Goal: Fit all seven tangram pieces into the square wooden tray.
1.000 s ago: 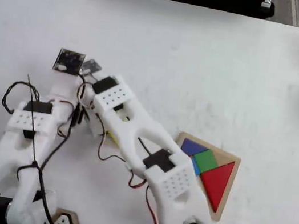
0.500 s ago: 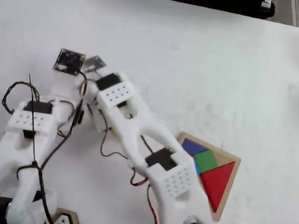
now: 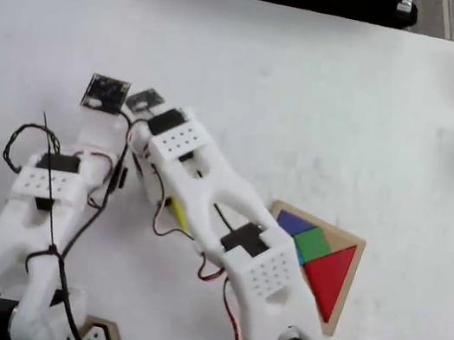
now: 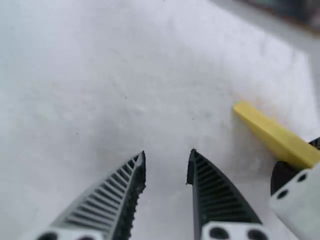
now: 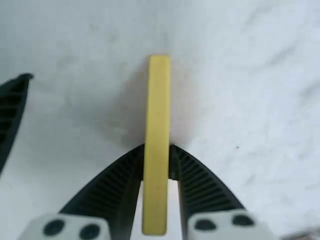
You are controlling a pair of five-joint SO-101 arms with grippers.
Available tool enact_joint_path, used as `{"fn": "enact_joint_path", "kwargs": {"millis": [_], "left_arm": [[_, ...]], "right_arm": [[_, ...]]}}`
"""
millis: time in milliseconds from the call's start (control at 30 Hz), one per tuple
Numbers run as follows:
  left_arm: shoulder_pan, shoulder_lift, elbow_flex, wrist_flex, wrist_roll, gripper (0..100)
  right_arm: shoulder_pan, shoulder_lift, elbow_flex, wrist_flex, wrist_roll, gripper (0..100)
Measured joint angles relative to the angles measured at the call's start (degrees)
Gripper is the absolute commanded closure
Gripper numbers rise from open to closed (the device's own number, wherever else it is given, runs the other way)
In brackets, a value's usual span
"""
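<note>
So, right pincer (image 5: 156,150) is clamped on the yellow piece (image 5: 159,110), held on edge over the tabletop (image 3: 312,88), apart from the tray (image 3: 335,232); left pincer (image 4: 165,167) open, empty. Blue piece (image 3: 291,223), green piece (image 3: 313,243), red piece (image 3: 330,276) are in the tray; yellow not yet placed, an arm covers the rest of the tray

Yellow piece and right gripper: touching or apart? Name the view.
Touching. The right wrist view shows the yellow piece pinched edge-on, pressed on both sides by the right gripper.
</note>
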Motion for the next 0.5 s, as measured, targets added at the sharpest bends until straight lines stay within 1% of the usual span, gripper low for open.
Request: {"fn": "enact_joint_path", "kwargs": {"millis": [133, 267, 400, 500], "left_arm": [[0.0, 0.0, 0.4, -1.5, 0.0, 85], [0.0, -0.1, 0.4, -1.5, -0.2, 85], [0.0, -0.1, 0.4, -1.5, -4.2, 85], [0.0, -0.1, 0.4, -1.5, -6.2, 85]], "right_arm": [[1.6, -2.8, 0.1, 4.6, 0.9, 98.1], [2.3, -5.5, 0.4, 11.8, 10.7, 98.1], [3.3, -9.5, 5.3, 12.8, 19.8, 98.1], [4.8, -14.2, 9.0, 13.0, 24.5, 98.1]]}}
